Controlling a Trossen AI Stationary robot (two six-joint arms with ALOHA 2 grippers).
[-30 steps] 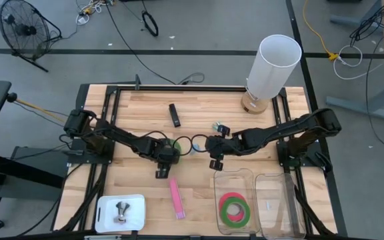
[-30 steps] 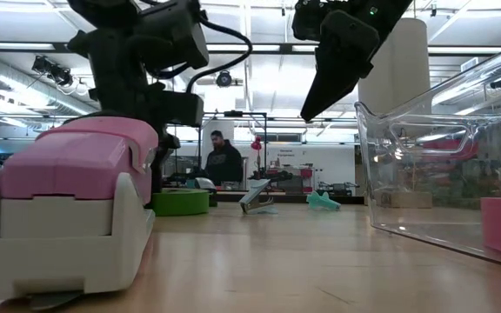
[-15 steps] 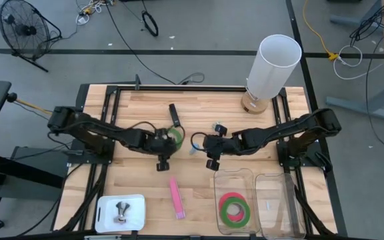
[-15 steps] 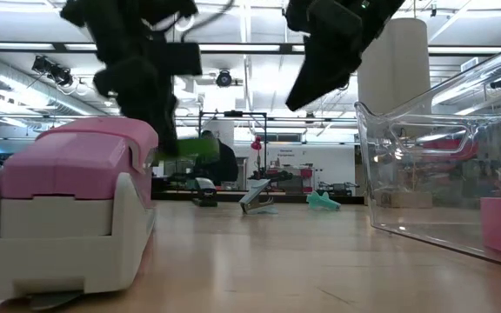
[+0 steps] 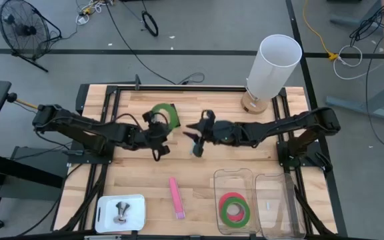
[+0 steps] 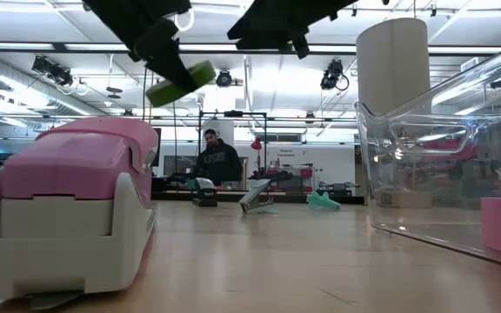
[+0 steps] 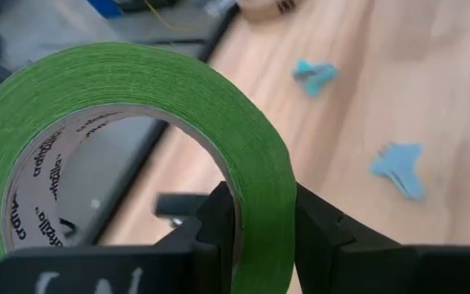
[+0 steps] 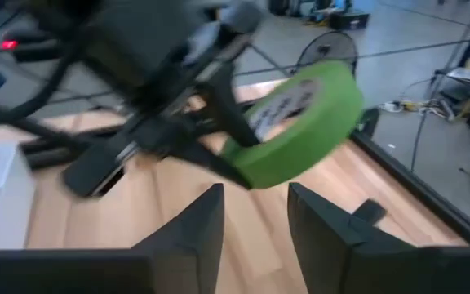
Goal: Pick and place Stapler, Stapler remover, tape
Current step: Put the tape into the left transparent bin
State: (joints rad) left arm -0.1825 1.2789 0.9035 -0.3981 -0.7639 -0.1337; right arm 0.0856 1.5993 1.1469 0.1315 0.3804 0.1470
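A green tape roll (image 5: 165, 114) hangs high over the table's far middle, with my left gripper (image 5: 159, 125) shut on it. In the low view the roll (image 6: 179, 82) is tilted, well above the wood. My right gripper (image 5: 198, 133) hovers just to the roll's right, open and empty. In the right wrist view its fingers (image 8: 188, 233) point at the roll (image 8: 304, 131). The pink stapler (image 5: 177, 197) lies flat on the table near the front. A red and a green tape roll (image 5: 235, 208) lie in a clear bin. The stapler remover I cannot pick out. My left gripper pinches the wall of the green roll (image 7: 263, 245), one finger (image 7: 219, 216) inside the open centre and one finger (image 7: 321, 233) outside. The fingers lie across the band. The roll stands up from the fingers, tilted and lifted clear of the table.
A tall white cylinder (image 5: 273, 67) stands at the far right. Two clear bins (image 5: 282, 207) sit at the front right and a white tray (image 5: 105, 215) with a metal piece at the front left. Small teal pieces (image 7: 315, 73) lie on the wood near the far side.
My left gripper has risen from the table toward the far edge and tipped up nearer level, carrying the green roll, now lifted clear. My right gripper has also risen, tipped nearer level and gone toward the table's left and the roll.
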